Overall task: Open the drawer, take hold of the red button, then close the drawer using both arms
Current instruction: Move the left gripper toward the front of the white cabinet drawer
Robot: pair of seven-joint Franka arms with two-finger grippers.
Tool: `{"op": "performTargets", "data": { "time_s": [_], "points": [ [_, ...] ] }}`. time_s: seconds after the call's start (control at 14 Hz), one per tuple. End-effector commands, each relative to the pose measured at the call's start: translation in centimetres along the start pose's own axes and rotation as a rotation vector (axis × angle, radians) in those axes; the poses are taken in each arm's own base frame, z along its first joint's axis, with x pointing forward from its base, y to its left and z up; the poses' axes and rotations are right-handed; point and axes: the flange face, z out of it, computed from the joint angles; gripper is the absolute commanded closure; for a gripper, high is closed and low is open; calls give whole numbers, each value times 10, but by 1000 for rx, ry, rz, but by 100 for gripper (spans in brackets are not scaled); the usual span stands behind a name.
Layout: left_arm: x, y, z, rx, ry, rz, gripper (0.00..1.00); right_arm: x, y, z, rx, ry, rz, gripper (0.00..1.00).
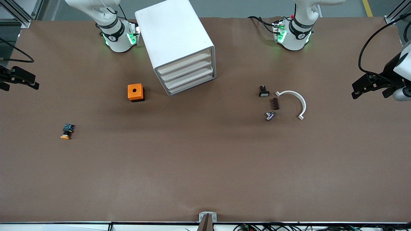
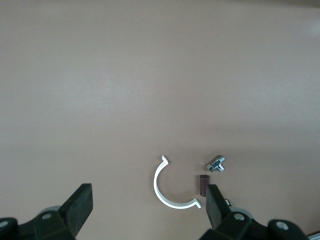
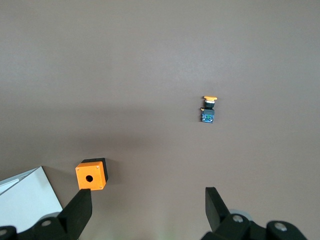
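The white cabinet (image 1: 175, 38) stands between the two arm bases, its four beige drawer fronts facing the table's middle. The top drawer (image 1: 184, 63) is shut, like the three below it. No red-capped button shows in any view. My left gripper (image 1: 354, 90) hangs open and empty over the left arm's end of the table; in the left wrist view (image 2: 148, 210) a white arc on the table shows between its fingers. My right gripper (image 1: 20, 86) hangs open and empty over the right arm's end; it also shows in the right wrist view (image 3: 147, 210). A cabinet corner (image 3: 25, 200) shows there.
An orange box with a hole (image 1: 135, 92) (image 3: 91, 175) sits beside the cabinet. A yellow-orange-capped button (image 1: 66, 131) (image 3: 208, 109) lies nearer the front camera. Toward the left arm's end lie a small black part (image 1: 264, 91), a brown piece (image 1: 275, 103) (image 2: 203, 184), a metal fitting (image 1: 270, 115) (image 2: 216, 164) and a white arc (image 1: 293, 102) (image 2: 165, 192).
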Motion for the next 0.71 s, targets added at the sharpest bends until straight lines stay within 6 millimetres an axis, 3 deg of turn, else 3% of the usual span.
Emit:
{"op": "performTargets", "data": {
  "time_s": [0.0,0.36,0.64],
  "points": [
    [-1,3,2,-9,-14,-3,0,-1,0,-6,-9,7,-4,0],
    [-1,15,-5,-12,0,15,0,-1,0,-6,-5,9,-2,0],
    [-11,39,7,-13,-82,75,0,-1,0,-6,-9,8,-4,0]
  ]
}}
